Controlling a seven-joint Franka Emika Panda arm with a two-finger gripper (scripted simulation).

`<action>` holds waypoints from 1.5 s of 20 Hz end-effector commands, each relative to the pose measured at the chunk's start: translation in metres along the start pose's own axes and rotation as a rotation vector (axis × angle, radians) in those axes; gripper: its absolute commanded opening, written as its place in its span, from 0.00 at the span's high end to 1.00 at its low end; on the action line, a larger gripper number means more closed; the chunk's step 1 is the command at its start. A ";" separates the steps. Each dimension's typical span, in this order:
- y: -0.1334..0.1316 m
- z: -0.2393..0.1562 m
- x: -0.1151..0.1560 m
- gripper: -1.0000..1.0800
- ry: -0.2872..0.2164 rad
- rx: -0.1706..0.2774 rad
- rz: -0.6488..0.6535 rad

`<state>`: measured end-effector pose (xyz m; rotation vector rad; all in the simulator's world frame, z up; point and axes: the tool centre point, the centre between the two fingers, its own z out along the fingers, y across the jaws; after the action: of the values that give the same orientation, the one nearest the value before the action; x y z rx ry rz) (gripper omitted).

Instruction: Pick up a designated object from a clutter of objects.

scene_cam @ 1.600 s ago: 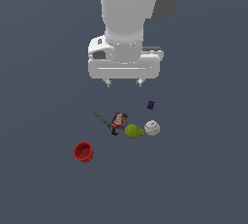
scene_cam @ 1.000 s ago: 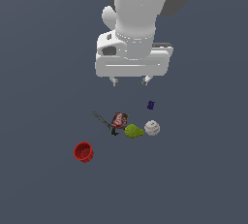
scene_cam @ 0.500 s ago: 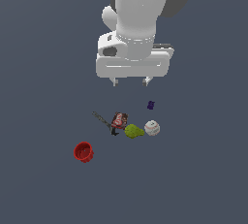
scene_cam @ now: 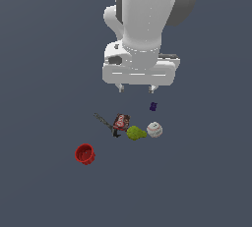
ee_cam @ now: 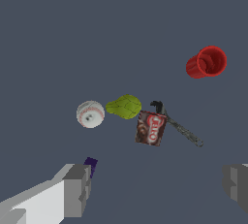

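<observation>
The white ball with faint red stitches lies at the exterior view's right end of the clutter, touching or nearly touching the yellow-green lump. It also shows in the wrist view. My gripper hangs open and empty well above the clutter, a little to the exterior view's left of the ball. In the wrist view its two fingers stand wide apart and the gripper holds nothing.
A dark red-brown packet and a thin dark tool lie beside the lump. A tiny purple piece lies just beyond the ball. A red cup lies apart, toward the exterior view's left.
The arm shifted toward the exterior view's right between the earliest frame and one second ago. Since then it has moved down the view and a little further right. The objects have not moved.
</observation>
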<state>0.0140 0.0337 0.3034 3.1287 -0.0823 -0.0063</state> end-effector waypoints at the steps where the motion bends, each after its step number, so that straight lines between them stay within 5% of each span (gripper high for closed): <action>1: -0.005 0.008 0.002 0.04 -0.002 0.006 0.043; 30: -0.075 0.127 0.014 0.04 -0.028 0.036 0.749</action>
<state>0.0318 0.1036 0.1818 2.9386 -1.1778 -0.0407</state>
